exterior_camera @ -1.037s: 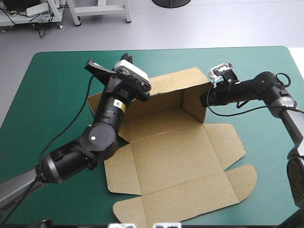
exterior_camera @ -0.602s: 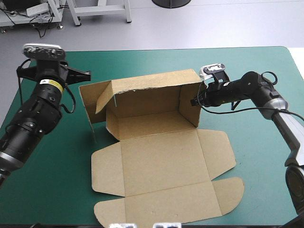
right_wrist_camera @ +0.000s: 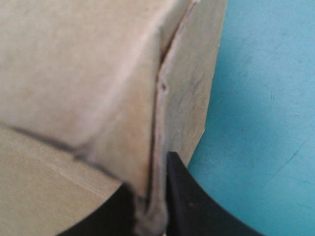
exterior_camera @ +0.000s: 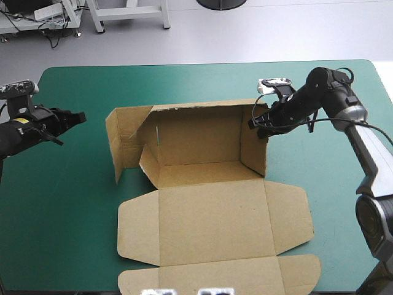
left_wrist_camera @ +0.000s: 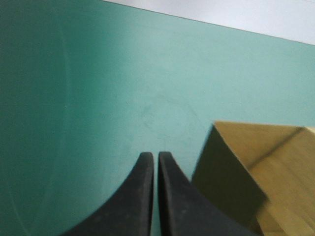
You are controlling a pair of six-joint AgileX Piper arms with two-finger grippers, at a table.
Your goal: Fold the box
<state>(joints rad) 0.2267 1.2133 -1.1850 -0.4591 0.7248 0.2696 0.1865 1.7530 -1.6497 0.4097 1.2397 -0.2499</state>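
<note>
Brown board, cut and creased into a flat-packed box, lay in the middle of the table, on its teal-green cover. It was half raised: the far wall and two end walls stood upright, while the broad near panels and their rounded flaps lay flat toward the table's near edge. My right tool, two broad black fins, was clamped all but closed on the top corner of the box's right end wall, where that wall met the far wall. In my right wrist view the board's edge ran down between the fingers, one on each face. My left tool was clenched on nothing, its black tips together in a point. It hung over bare cover near the table's left edge, well apart from the box's left end wall, whose corner showed ahead and to one side.
</note>
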